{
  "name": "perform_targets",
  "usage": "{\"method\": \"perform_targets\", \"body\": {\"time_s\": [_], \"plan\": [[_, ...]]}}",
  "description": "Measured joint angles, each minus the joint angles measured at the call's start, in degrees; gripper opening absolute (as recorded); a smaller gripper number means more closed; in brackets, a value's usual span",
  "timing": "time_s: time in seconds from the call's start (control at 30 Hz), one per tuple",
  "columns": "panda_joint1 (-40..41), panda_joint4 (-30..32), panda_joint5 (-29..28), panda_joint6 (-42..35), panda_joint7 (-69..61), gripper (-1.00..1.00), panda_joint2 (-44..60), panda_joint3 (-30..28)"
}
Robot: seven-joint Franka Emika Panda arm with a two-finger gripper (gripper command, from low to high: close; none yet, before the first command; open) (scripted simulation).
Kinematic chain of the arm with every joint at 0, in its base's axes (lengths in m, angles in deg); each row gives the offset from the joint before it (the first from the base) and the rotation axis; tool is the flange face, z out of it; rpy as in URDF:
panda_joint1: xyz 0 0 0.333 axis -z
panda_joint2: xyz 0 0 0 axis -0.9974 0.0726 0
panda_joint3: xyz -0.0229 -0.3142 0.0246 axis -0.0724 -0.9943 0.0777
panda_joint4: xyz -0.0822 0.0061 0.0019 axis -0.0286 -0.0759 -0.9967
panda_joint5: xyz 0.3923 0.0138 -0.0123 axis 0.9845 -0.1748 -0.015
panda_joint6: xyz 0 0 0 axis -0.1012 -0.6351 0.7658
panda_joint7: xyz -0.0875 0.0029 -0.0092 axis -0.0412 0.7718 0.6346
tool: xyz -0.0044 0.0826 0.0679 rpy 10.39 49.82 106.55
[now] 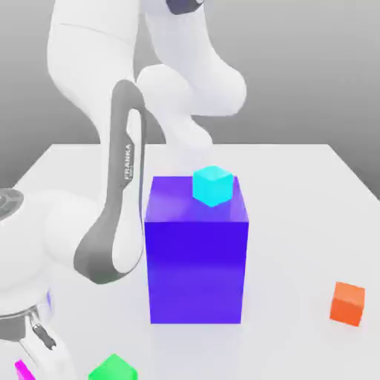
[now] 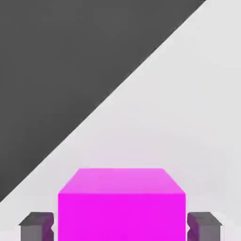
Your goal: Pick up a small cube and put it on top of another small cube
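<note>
The magenta, smooth-faced small cube [image 2: 121,216], likely the one to be lifted, sits at about half past seven on the exterior view's dial. The gripper [image 2: 120,227] straddles it, its fingers drawn in close with a thin sliver of space at each side; I see no firm hold. I'd expect the cube to be light, stiff and hardly fragile, perhaps a little slippery; pinch it squarely at mid-height on opposite flat sides.

The bright green small cube [image 1: 113,369] lies near seven o'clock, the orange-red small cube [image 1: 347,304] near four. Close to the dial's centre stands a large deep-blue box [image 1: 196,271], a cyan small cube [image 1: 213,187] on top. That box could obstruct a low crossing toward the orange-red cube.
</note>
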State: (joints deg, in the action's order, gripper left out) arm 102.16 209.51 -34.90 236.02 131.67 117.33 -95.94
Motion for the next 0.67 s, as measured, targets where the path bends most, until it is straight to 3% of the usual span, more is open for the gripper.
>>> {"method": "perform_targets", "body": {"time_s": [0.23,0.4,0.53,0.57,0.67], "plan": [[-1.3,1.7,-1.9,-5.4,1.3,-1.0,-7.1,-1.7],[-7.0,5.6,-7.0,-10.1,-2.9,-1.0,-16.1,2.5],[-7.7,5.9,-7.0,-4.7,-4.4,-1.0,-11.0,3.8],[-7.7,5.8,-6.8,-3.6,-4.5,1.0,-9.8,3.9],[-7.7,5.8,-6.8,-3.6,-4.5,1.0,-9.8,3.9]]}}
